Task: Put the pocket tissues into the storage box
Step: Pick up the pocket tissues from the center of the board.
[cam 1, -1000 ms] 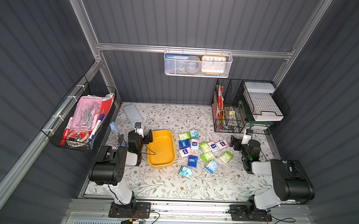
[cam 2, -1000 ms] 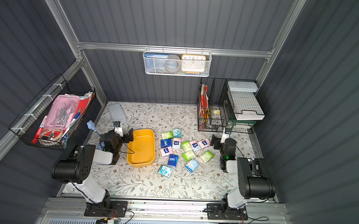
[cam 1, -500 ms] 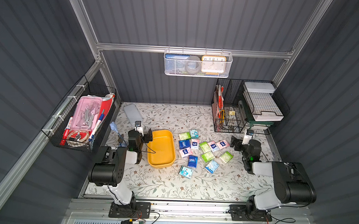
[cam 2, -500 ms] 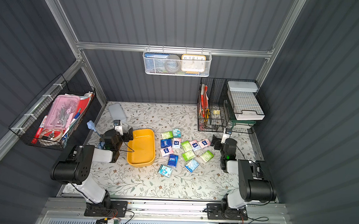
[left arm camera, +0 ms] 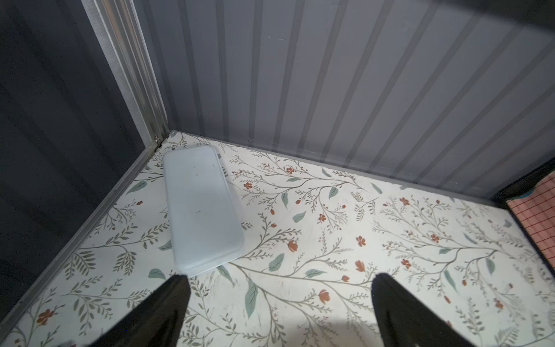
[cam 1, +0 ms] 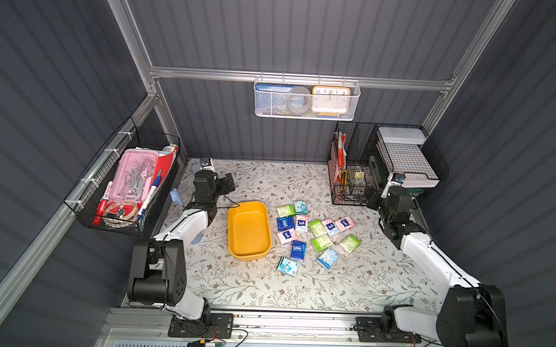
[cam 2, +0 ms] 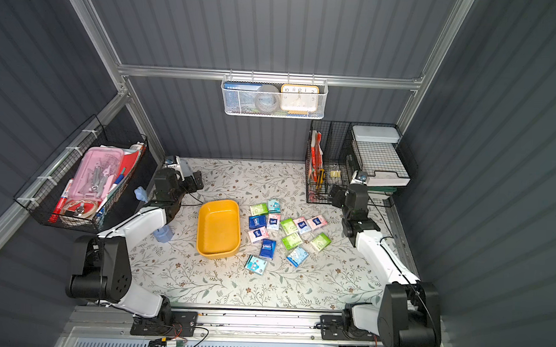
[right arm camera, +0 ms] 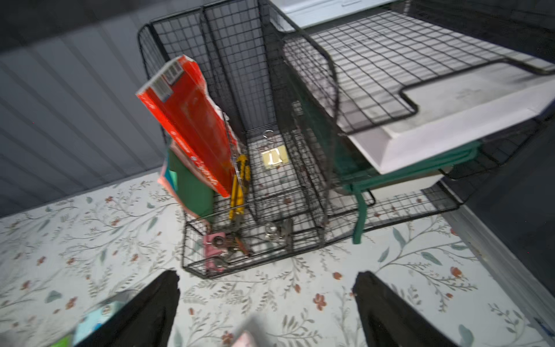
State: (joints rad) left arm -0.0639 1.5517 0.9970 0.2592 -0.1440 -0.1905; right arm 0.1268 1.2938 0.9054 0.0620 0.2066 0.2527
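The storage box [cam 1: 249, 230] [cam 2: 218, 227] is a mustard-yellow tub lying empty on the floral mat. Several pocket tissues, green [cam 1: 321, 243], dark blue [cam 1: 285, 223], pink and light blue [cam 2: 296, 257], lie scattered just right of it. My left gripper [cam 1: 228, 183] [left arm camera: 277, 279] hovers behind the box's left side, open and empty, facing the back left corner. Open and empty too, my right gripper [cam 1: 368, 198] [right arm camera: 265, 276] hangs behind the packets, facing the wire rack. Blurred packets [right arm camera: 96, 318] show at that wrist view's edge.
A flat grey-blue case [left arm camera: 201, 210] lies in the back left corner. A black wire rack [cam 1: 352, 171] [right arm camera: 240, 180] with trays stands at the back right. A black wire basket [cam 1: 129, 186] hangs on the left wall, a white mesh basket [cam 1: 306, 99] on the back wall.
Both grippers have lifted and moved back toward the rear wall, the left away from the box's side. The box and the packets have not moved.
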